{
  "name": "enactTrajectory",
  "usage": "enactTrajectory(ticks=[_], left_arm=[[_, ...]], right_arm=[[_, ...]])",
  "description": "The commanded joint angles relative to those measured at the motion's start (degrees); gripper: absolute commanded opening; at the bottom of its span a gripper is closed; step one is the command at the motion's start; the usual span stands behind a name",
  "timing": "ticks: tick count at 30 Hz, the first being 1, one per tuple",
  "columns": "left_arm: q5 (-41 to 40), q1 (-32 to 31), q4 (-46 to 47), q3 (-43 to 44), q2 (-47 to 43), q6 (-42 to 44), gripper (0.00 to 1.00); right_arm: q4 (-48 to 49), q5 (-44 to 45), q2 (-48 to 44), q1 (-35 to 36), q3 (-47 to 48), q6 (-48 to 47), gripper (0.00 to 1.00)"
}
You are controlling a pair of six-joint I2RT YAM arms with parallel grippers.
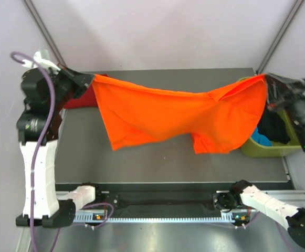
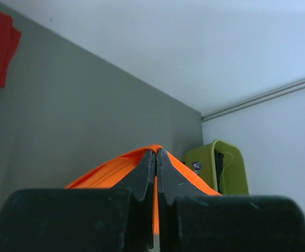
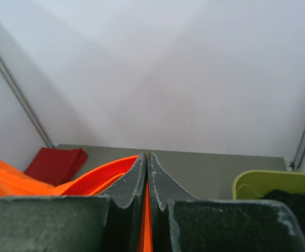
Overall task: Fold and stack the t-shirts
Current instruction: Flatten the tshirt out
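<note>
Orange soft t-shirt [image 1: 178, 118] stretched in sagging creases, corners pinched tight by left hand [image 1: 89, 80], right hand [image 1: 266, 80]

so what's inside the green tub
The green tub holds dark cloth and something blue. The orange shirt and the right arm hide its far and left parts, so the rest cannot be seen.

Your left arm [image 1: 35, 168] has white links and black joints, with a purple cable [image 1: 51, 97] along it. The right arm [image 1: 267, 202] looks alike; its fingers [image 3: 126, 186] are dark, perhaps scuffed.
</note>
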Motion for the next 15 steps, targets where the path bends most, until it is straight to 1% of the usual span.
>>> enactTrajectory(ticks=[1,2,3,4,5,6,7,8,9,10,11,12,13,14,15], left_arm=[[1.1,0.1,7.7,-2.7,9.1,-0.7,0.00],[0.7,0.1,9.3,-1.8,11.1,-0.2,0.00],[0.3,0.1,11.0,-1.3,13.0,0.2,0.00],[-0.1,0.1,14.6,-0.7,17.3,0.3,0.00],[-1.2,0.1,16.0,1.3,19.7,0.7,0.00],[-1.4,0.1,19.0,2.6,24.7,0.5,0.00],[-1.0,0.2,19.8,4.0,27.4,-0.1,0.00],[0.7,0.3,20.3,8.0,30.2,-1.7,0.00],[2.4,0.6,20.8,10.8,32.7,-2.5,0.00],[3.5,0.8,20.3,17.6,37.8,-3.6,0.00],[3.8,0.9,19.4,21.6,40.2,-4.0,0.00],[4.2,1.1,18.2,25.8,42.4,-4.3,0.00],[4.8,1.2,17.2,30.1,46.4,-4.7,0.00],[5.7,1.3,15.1,38.3,48.3,-5.5,0.00],[7.2,1.6,14.5,41.5,50.6,-6.0,0.00]], right_arm=[[7.1,2.6,11.3,-0.5,-1.8,-7.3,0.00],[9.4,3.5,13.5,-0.7,-1.6,-8.5,0.00],[11.3,3.8,18.6,-1.0,-1.2,-9.4,0.00],[15.0,3.7,21.4,-2.6,0.7,-11.3,0.00],[17.0,3.8,27.3,-3.6,1.6,-12.6,0.00],[20.8,4.9,30.7,-5.9,4.3,-14.5,0.00],[21.5,5.0,34.3,-7.5,6.7,-15.0,0.00],[21.1,4.5,41.7,-9.2,10.1,-15.0,0.00],[20.2,4.1,45.0,-12.0,14.2,-15.1,0.00],[19.5,2.4,47.6,-13.5,20.9,-13.7,0.00],[19.3,1.1,50.9,-14.8,23.6,-12.9,0.00],[19.2,0.2,52.2,-16.1,26.4,-12.7,0.00],[19.2,-0.3,53.1,-16.4,31.3,-13.8,0.00],[19.9,-0.5,53.3,-16.5,33.0,-14.5,0.00],[20.2,-0.6,52.8,-17.1,34.4,-14.8,0.00]])
